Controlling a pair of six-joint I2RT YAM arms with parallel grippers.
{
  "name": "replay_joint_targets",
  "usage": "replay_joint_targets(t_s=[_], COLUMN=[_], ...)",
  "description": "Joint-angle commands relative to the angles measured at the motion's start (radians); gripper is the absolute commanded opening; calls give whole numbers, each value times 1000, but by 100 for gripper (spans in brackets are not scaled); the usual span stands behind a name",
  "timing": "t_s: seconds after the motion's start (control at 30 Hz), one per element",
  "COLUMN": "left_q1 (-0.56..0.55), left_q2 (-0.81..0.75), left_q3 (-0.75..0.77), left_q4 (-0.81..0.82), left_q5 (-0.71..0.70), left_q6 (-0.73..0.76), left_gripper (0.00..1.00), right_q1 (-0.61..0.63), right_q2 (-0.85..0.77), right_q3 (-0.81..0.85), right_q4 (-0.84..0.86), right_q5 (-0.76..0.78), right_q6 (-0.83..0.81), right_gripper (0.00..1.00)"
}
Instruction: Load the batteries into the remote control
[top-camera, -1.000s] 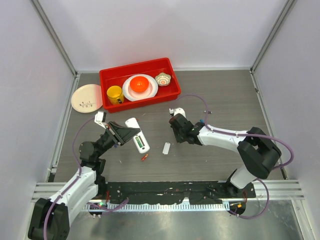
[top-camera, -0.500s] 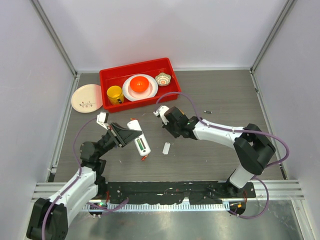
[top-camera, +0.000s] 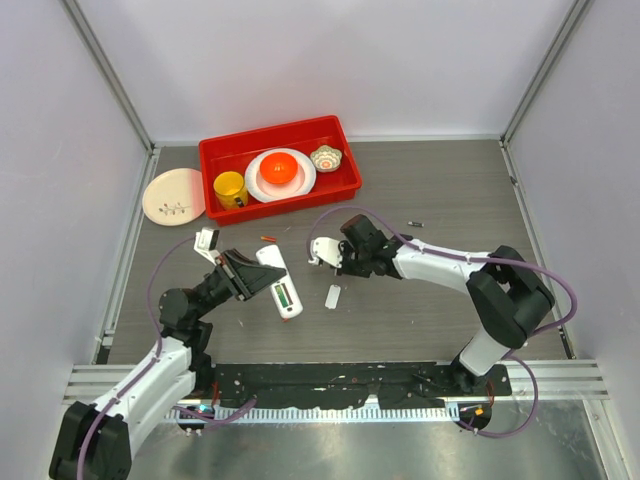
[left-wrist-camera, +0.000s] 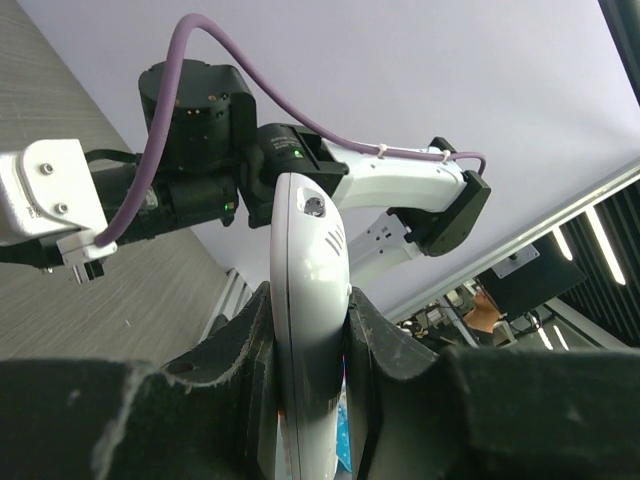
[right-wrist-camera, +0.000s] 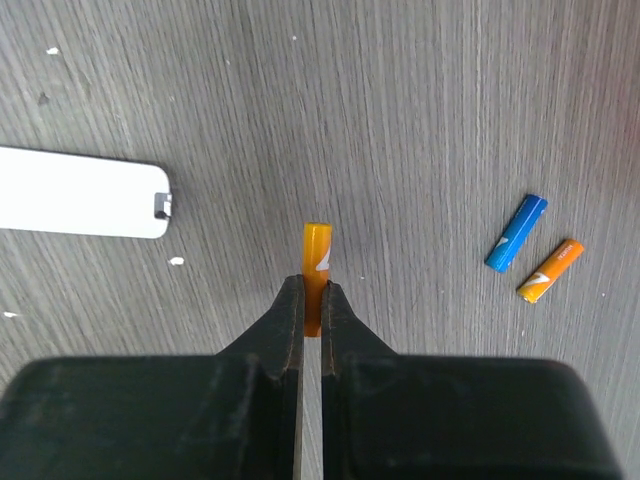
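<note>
My left gripper is shut on the remote control, a slim white oblong held off the table with its open green-lined compartment facing up. In the left wrist view the remote control stands clamped between both black fingers. Right of it, my right gripper points down at the table. In the right wrist view the right gripper is shut on an orange battery that sticks out past the fingertips. A blue battery and another orange battery lie loose on the table.
A small white battery cover lies on the table between the arms, seen too in the right wrist view. A red battery lies behind the remote. At the back, a red tray holds a yellow cup, a plate and a small bowl; a cream plate sits left.
The right gripper has turned almost in place, pointing downward near the white cover. The left gripper has moved the remote slightly nearer and tilted it, uncovering the red battery behind it.
</note>
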Motion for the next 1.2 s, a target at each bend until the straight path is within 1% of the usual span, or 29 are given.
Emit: replay_joint_targets(t_s=[0.0,0.03,0.23,0.33,0.43,0.47,0.5,0.53,0.6,0.63,0.7,0.73,0.8,0.83,0.87,0.9,0.93,0.97,1.0,1.03,1.07,1.1,1.13,1.17], left_q1=[-5,-4,-11,-13,-17,-19,-19,-20,-22,-20,-20,-23,-22,-22,-22,-22,-22,-22,-23,-22,-23,-23,-22,-22], left_q2=[-32,-39,-40,-40,-46,-46,-48,-49,-48,-48,-46,-46,-42,-40,-40,-40,-39,-39,-39,-40,-43,-43,-45,-51], left_q3=[-21,-24,-27,-28,-33,-34,-36,-38,-38,-36,-34,-33,-31,-31,-30,-30,-30,-30,-30,-30,-30,-30,-30,-30], left_q4=[56,55,56,49,36,35,35,33,30,30,29,29,24,23,17,15,9,6,0,-13,-17,-22,-33,-39], left_q5=[-10,-10,-4,-10,-10,-9,-10,-12,-10,-10,-7,-7,-9,-12,-9,-12,-13,-16,-18,-21,-24,-32,-36,-39], left_q6=[9,8,3,3,5,5,6,8,8,8,8,9,9,12,14,14,15,17,17,20,21,21,23,24], left_gripper=[0,0,0,0,0,0,0,0,0,0,0,0,0,0,0,0,0,0,0,0,0,0,0,0], right_q1=[-38,-43,-70,-73,-73,-73,-73,-73,-73,-72,-73,-73,-73,-73,-73,-73,-75,-76,-81,-108,-137,-176,-215,-217], right_q2=[-10,-5,20,27,38,39,41,43,40,30,10,-8,-74,-97,-138,-152,-163,-169,-165,-146,-123,-58,-43,-40], right_q3=[-7,-9,-9,1,5,7,10,8,16,20,40,42,44,40,36,31,34,42,78,114,161,227,217,161], right_q4=[34,33,31,25,22,22,22,26,28,31,40,78,141,213,248,326,350,362,302,227,136,34,49,81], right_q5=[-109,-121,-147,-144,-138,-140,-140,-140,-134,-131,-123,-106,-77,-39,-10,30,152,208,294,340,149,1,-94,-110], right_q6=[-69,-57,-9,-3,11,18,23,26,37,43,81,109,171,264,314,392,549,675,813,1050,1069,1083,1154,1196], right_gripper=[1,1,10,18,29,42,49,52,56,63,69,72,72,72,72,72,71,68,66,62,75,88,89,89])
